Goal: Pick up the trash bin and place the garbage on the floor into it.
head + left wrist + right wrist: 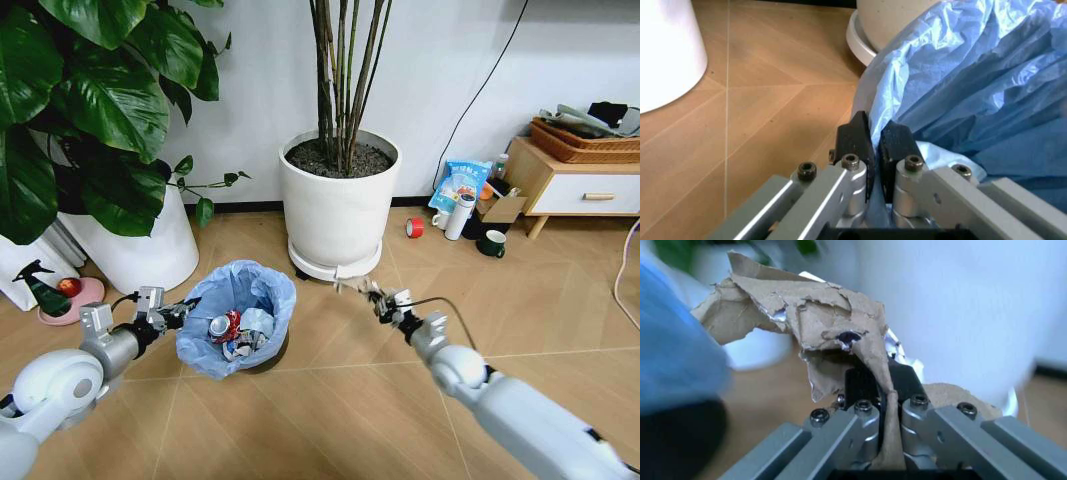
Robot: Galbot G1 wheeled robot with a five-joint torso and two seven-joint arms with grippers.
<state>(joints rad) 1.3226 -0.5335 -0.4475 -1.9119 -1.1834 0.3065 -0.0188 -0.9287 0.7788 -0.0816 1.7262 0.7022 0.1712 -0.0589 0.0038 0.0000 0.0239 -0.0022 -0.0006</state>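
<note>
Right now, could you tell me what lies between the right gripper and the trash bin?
In the head view, just bare floor separates the right gripper, shut on brown paper, from the trash bin.

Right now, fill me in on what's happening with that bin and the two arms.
The left gripper has its jaws shut on the blue bag at the rim of the trash bin, which sits on the floor with a red can and other litter already inside. The right gripper holds a torn piece of crumpled brown paper, its jaws shut on it, beside the bin and in front of the big white plant pot.
</note>
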